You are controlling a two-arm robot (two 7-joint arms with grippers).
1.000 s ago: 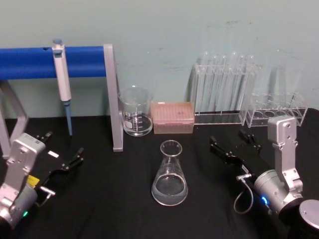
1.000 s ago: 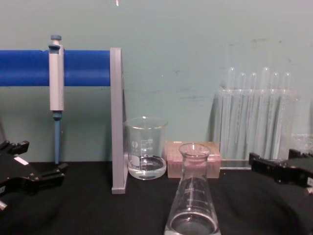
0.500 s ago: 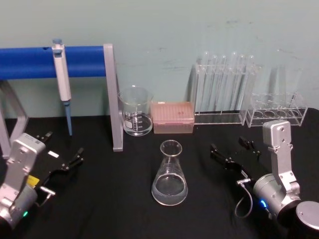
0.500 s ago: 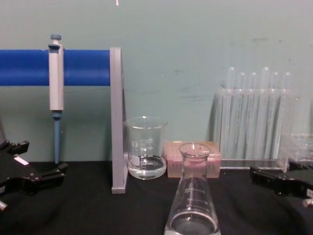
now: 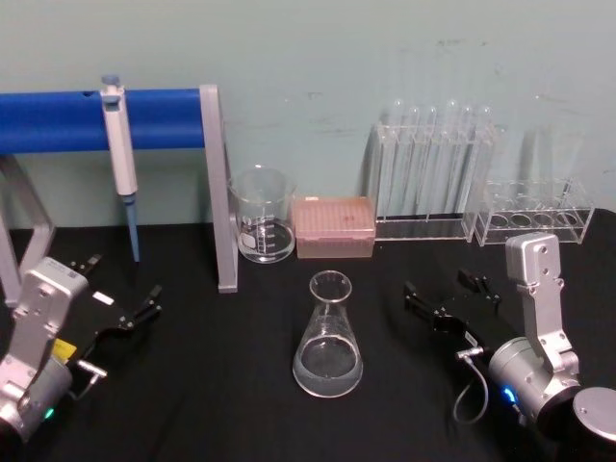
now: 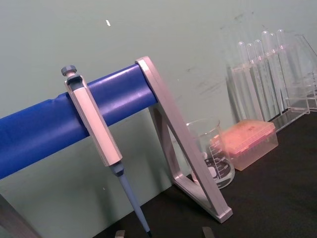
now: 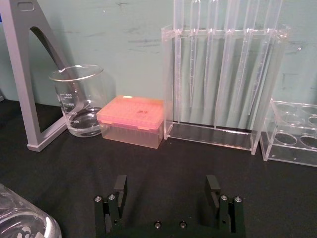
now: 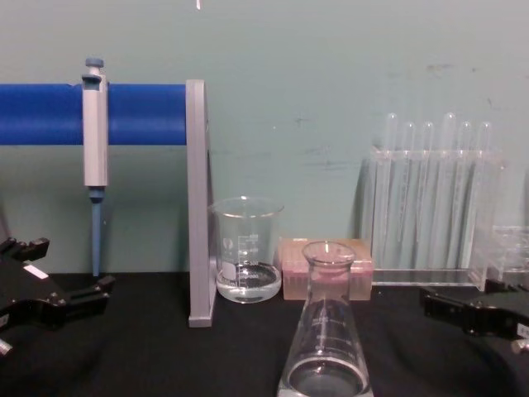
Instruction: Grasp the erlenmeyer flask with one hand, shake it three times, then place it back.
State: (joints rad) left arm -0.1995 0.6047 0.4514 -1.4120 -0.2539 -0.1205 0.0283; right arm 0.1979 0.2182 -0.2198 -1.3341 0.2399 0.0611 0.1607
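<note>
The erlenmeyer flask [image 5: 328, 339] stands upright on the black table, centre front, with a little clear liquid in it. In the chest view the flask [image 8: 326, 337] is close and central. My right gripper [image 5: 445, 292] is open, low over the table to the flask's right, a gap apart from it, with nothing between its fingers. In the right wrist view its gripper [image 7: 166, 187] points toward the back racks, and the flask's base [image 7: 20, 223] sits at a lower corner. My left gripper [image 5: 123, 282] is parked open at the left, also seen from the chest [image 8: 50, 291].
Behind the flask stand a glass beaker [image 5: 262, 218] with some liquid and a pink tip box [image 5: 333, 227]. A test tube rack [image 5: 433, 178] and a low clear rack [image 5: 535, 208] are at the back right. A pipette [image 5: 120, 159] hangs on the blue bar stand [image 5: 217, 188] at left.
My right gripper has sunk lower, staying open. The flask and the left arm have not moved.
</note>
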